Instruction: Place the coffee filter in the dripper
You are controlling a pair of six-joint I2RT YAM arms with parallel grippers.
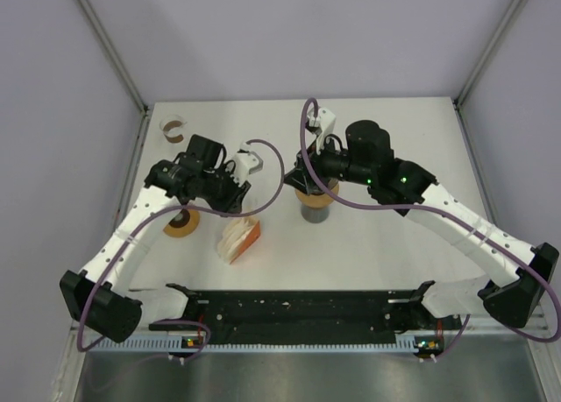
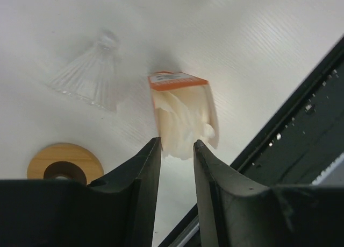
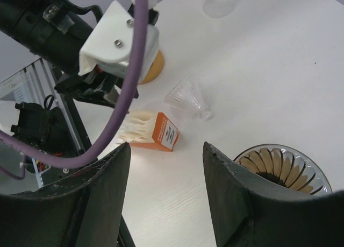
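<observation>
An orange box (image 2: 178, 81) lies on its side on the white table, with a stack of white coffee filters (image 2: 183, 123) fanning out of its open end. My left gripper (image 2: 177, 143) hovers open just above those filter edges, with nothing between its fingers. In the top view the box (image 1: 248, 237) lies below the left wrist. The amber ribbed dripper (image 3: 279, 165) stands on a grey, see-through base (image 1: 313, 212). My right gripper (image 3: 166, 146) is open and empty above the table beside the dripper.
A clear ribbed glass cone (image 2: 88, 72) lies on its side near the box. A wooden ring (image 2: 64, 163) sits to the left. A small white and brown piece (image 1: 173, 129) rests at the back left. The black rail (image 1: 298, 310) runs along the near edge.
</observation>
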